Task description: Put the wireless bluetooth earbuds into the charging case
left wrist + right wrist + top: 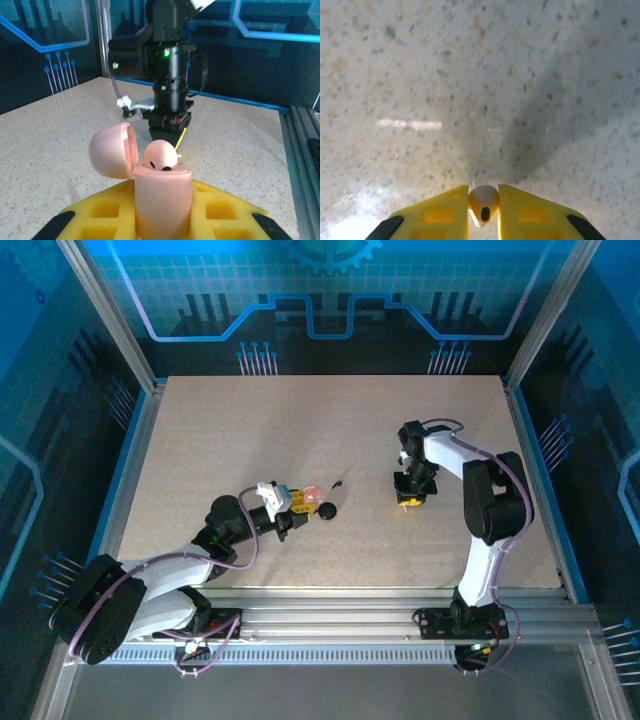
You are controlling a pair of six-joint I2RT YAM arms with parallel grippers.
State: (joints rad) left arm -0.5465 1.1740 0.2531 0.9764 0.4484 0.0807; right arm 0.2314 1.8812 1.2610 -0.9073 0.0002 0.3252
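Observation:
My left gripper [290, 508] is shut on the pale-pink charging case [162, 200], held upright between its yellow fingers [100, 212]. The case's lid [110, 150] is swung open to the left. One pinkish earbud [160, 155] with dark spots sits in the top of the case. Right of the table's centre, my right gripper [410, 498] points down at the tabletop. In the right wrist view its yellow fingers [442, 215] are shut on a small whitish earbud [483, 202], just above the speckled surface. The case [312, 495] also shows from above.
A round black object [327, 511] lies on the table just right of the case, and a small dark speck [338, 483] lies a little beyond it. My right arm [170, 90] stands behind the case in the left wrist view. Metal rails [350, 605] line the near edge.

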